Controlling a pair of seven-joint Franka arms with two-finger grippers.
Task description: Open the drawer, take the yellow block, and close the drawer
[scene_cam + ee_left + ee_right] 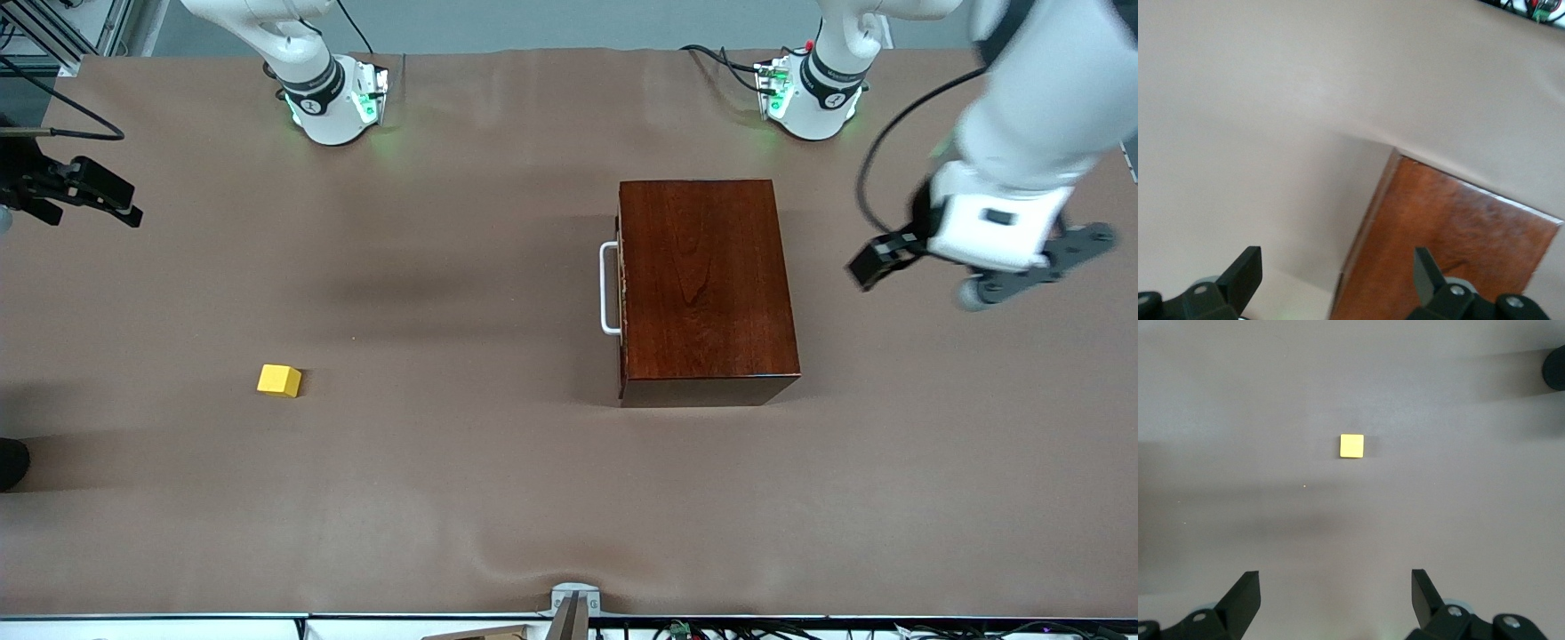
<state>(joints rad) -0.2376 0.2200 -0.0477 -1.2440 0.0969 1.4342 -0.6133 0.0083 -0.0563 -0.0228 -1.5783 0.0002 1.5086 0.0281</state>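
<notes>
Both claws gape empty: left claw (978,267) beside the shut dark reddish-brown wooden box (702,284), opposite its white loop handle (609,289); right claw (1335,600) high over the desk's (462,498) small yellow cube (1352,445).

Table cover (498,498): brown matte sheet over the whole table; soft ripples near the front camera's edge and along the top edge of the front view
Light: even, overhead; faint broad shadows lie across the cover; green glows on it at the top of the front view
Table edge (160,616): dark strip with a pale band below it
Bracket (573,604): small grey metal piece at the middle of that edge
Cables (711,631): dark tangle under the edge
Frame (53,31): metal struts at the top corner, toward the right arm's end
Floor (551,22): grey band above the table
</notes>
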